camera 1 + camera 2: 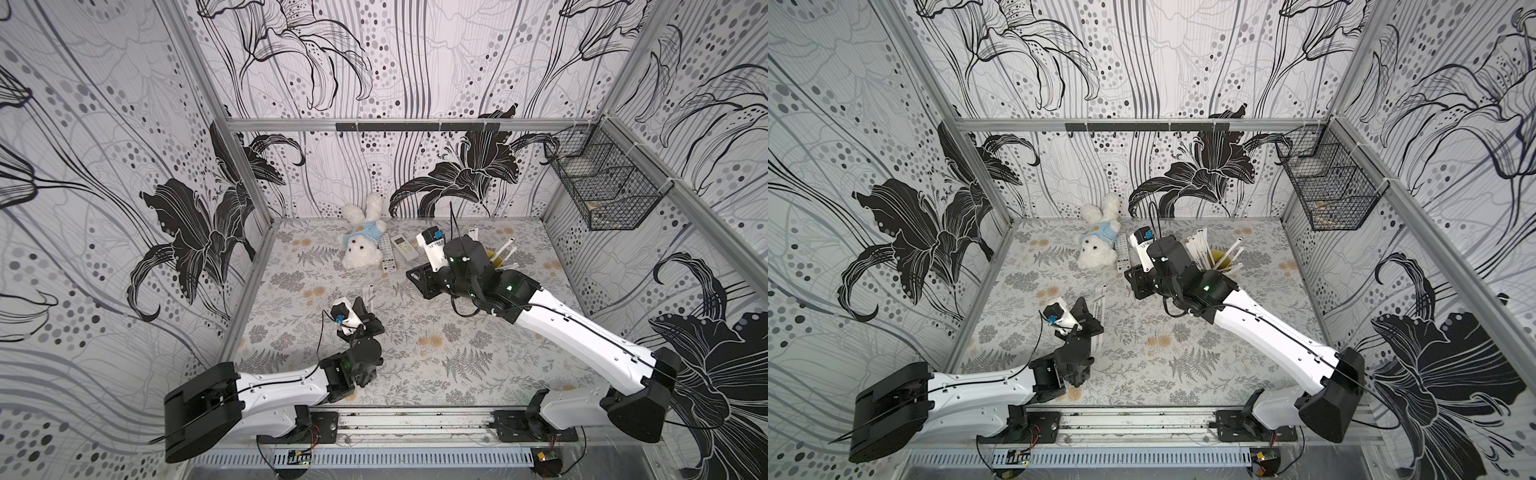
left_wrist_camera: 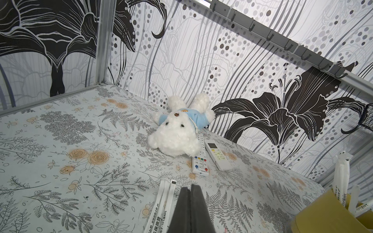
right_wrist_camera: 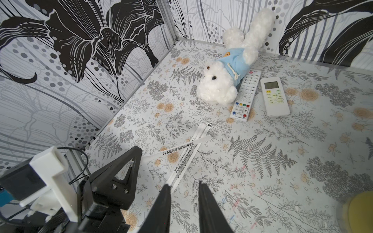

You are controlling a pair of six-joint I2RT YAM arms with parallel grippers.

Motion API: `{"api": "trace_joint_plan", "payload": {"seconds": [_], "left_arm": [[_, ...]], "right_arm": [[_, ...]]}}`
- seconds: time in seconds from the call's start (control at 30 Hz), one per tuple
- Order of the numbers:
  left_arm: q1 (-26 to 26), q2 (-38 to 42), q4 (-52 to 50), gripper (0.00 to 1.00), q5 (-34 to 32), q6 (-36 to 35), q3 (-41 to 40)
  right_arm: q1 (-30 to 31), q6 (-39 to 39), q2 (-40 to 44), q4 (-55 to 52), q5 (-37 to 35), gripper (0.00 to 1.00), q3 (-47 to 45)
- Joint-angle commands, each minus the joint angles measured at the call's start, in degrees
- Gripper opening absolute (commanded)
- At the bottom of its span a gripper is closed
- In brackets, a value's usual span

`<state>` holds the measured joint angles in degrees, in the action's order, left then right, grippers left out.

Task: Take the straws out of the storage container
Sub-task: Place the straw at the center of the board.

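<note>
The yellow storage container (image 1: 1222,258) stands at the back right of the table, half hidden behind my right arm in both top views. Several white straws (image 1: 1200,248) lean out of it, and they also show in the left wrist view as straws (image 2: 341,181) in the yellow cup (image 2: 327,213). A few more straws (image 1: 368,293) lie flat mid-table. My left gripper (image 2: 190,186) is shut on a white straw, right beside those loose straws (image 2: 161,203). My right gripper (image 3: 182,183) hangs open above the table, nothing between its fingers, with the loose straws (image 3: 187,149) just ahead.
A white teddy bear in a blue shirt (image 1: 362,243) lies at the back, with two white remotes (image 1: 397,249) beside it. A black wire basket (image 1: 606,183) hangs on the right wall, and a hook rail (image 1: 415,126) runs along the back wall.
</note>
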<state>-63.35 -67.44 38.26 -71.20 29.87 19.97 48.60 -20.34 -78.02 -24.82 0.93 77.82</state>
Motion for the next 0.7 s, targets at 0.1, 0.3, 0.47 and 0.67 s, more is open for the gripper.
{"api": "trace_joint_plan", "payload": {"seconds": [0.1,0.3,0.47,0.67], "left_arm": [[0.1,-4.8,4.6,0.00,-2.0,-2.2,3.1],[0.0,-3.9,-3.4,0.40,3.7,3.9,5.0],[-1.6,-0.8,-14.2,0.52,7.5,11.0,7.1],[-4.2,3.7,-16.4,0.53,10.4,12.7,6.5]], "right_arm": [[0.4,0.0,1.6,-0.9,-1.8,0.28,-1.2],[0.4,0.1,2.1,-1.0,-2.5,0.28,-2.0],[0.4,-0.1,1.7,-0.9,-2.7,0.29,-2.6],[0.3,-1.4,-2.4,-2.2,-0.4,0.32,-2.1]]}}
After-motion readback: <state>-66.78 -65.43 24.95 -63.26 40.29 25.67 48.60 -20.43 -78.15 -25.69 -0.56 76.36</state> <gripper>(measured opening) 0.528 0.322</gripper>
